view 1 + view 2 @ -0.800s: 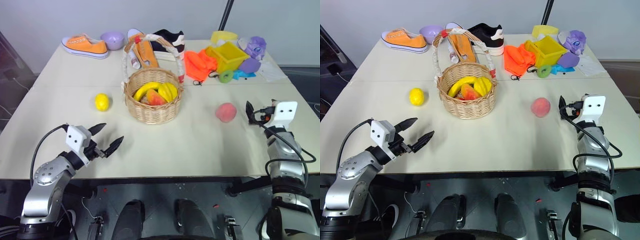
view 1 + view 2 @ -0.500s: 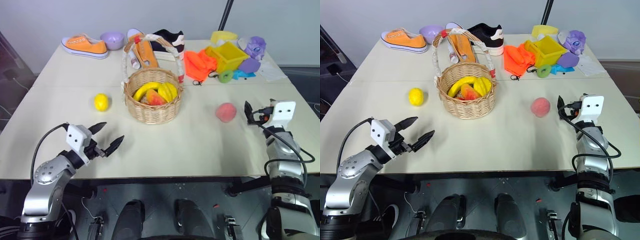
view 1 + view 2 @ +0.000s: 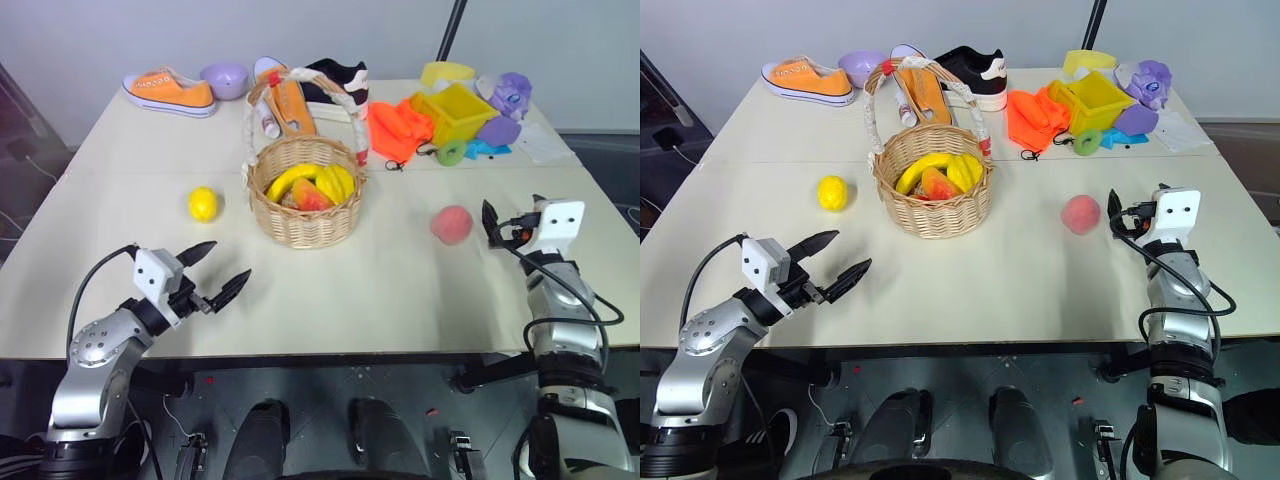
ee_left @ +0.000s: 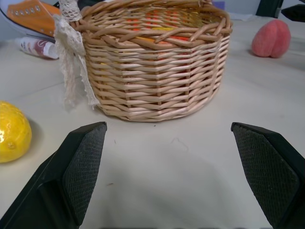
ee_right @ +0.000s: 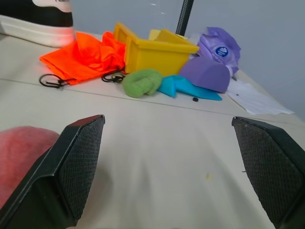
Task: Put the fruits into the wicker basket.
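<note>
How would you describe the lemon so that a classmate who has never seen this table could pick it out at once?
Start at the wicker basket with the tall arched handle near the middle of the table. On the robot's left of it, apart from the basket, lies the lemon on bare tabletop. It is small, round and plain yellow, unlike the pink-red peach on the basket's other side.

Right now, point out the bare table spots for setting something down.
Free: the near strip between basket and table edge, and the far-left stretch beyond the lemon. Crowded: the back edge, with shoes, bowl, orange cloth and bin.
</note>
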Robot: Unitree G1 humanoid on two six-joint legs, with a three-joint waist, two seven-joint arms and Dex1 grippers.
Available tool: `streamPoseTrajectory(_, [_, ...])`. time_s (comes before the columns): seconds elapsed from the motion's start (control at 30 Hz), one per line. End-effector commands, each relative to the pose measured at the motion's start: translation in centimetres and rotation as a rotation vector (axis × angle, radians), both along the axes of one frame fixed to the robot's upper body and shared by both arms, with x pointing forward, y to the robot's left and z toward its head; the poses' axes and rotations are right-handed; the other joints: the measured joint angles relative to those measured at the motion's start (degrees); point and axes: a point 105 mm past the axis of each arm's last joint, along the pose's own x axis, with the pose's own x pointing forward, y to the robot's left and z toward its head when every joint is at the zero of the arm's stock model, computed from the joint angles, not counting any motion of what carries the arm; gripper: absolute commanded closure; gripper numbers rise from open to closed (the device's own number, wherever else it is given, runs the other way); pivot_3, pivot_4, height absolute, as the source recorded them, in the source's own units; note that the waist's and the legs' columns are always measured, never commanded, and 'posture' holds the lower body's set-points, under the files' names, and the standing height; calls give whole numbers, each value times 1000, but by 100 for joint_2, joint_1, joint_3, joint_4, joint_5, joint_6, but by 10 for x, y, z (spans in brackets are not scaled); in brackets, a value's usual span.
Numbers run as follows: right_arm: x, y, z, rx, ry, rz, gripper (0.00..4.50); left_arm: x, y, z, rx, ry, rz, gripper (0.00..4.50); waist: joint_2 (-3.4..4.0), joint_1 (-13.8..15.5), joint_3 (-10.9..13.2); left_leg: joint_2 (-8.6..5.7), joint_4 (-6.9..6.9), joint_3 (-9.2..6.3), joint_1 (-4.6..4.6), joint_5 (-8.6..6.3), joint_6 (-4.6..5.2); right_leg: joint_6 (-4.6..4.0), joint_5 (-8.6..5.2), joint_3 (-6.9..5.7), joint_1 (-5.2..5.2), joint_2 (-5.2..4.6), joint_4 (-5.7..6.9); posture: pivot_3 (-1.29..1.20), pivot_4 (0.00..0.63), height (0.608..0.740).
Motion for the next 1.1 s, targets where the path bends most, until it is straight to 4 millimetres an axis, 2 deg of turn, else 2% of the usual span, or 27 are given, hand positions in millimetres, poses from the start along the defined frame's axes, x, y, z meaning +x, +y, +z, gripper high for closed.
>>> streamPoseTrajectory(0.03, [1, 5, 31, -23, -101, 21, 48, 0, 0, 14, 5, -70, 1, 0, 0, -3, 0, 0, 0, 0, 0, 0, 0, 0, 0, 1, 0, 0, 0, 0, 150, 740])
streamPoseTrajectory(0.13, [0, 10, 40, -20, -125, 42, 48, -2, 2, 16, -1, -68, 0, 0, 0, -6, 0, 0, 0, 1, 1, 0, 0, 0, 0, 1, -1, 0, 0, 0, 150, 740])
streamPoseTrajectory(0.27, [-8, 30, 50, -22, -152, 128, 48, 0, 4, 21, 13, -81, -15, 0, 1, -4, 1, 2, -2, 0, 0, 0, 0, 0, 0, 1, -2, 2, 1, 0, 150, 740])
streamPoseTrajectory(0.4, [-34, 49, 64, -30, -187, 201, 48, 2, -2, 26, 20, -99, -47, 0, 1, 41, 0, 2, -1, -3, -3, 0, 0, 1, 0, 0, -2, 0, 0, 0, 150, 740])
streamPoseTrajectory(0.43, [-43, 55, 63, -33, -157, 224, 48, 2, -6, 28, 12, -97, -62, 0, 1, 45, 1, 2, 0, -5, -4, 0, 0, 1, -1, -1, -2, 0, 0, 0, 150, 740])
streamPoseTrajectory(0.53, [-60, 69, 42, -57, -5, 263, 48, -2, -16, 26, -2, -61, -129, 0, 0, 31, -1, 2, 1, -5, -6, 0, 0, 1, -1, -1, -2, -5, -2, 0, 150, 740])
streamPoseTrajectory(0.7, [-71, 79, 27, -45, 99, 267, 48, -12, -29, 19, -36, 32, -263, 0, 1, -9, 0, 4, 1, 5, 1, 0, 0, -3, 0, 2, -2, -6, -2, 0, 150, 740])
streamPoseTrajectory(0.97, [-64, 78, 27, -16, 136, 220, 48, -15, -33, 18, -32, 41, -311, 0, 0, 17, 0, 5, 1, 4, -7, 0, 0, -3, -1, 1, -8, -6, -8, 0, 150, 740])
streamPoseTrajectory(1.1, [-43, 77, 30, -21, 195, 184, 48, -14, -34, 20, -38, 27, -301, 0, 1, 0, 0, 5, 1, 4, -7, 0, 0, -3, -1, 1, -10, -5, -7, 0, 150, 740])
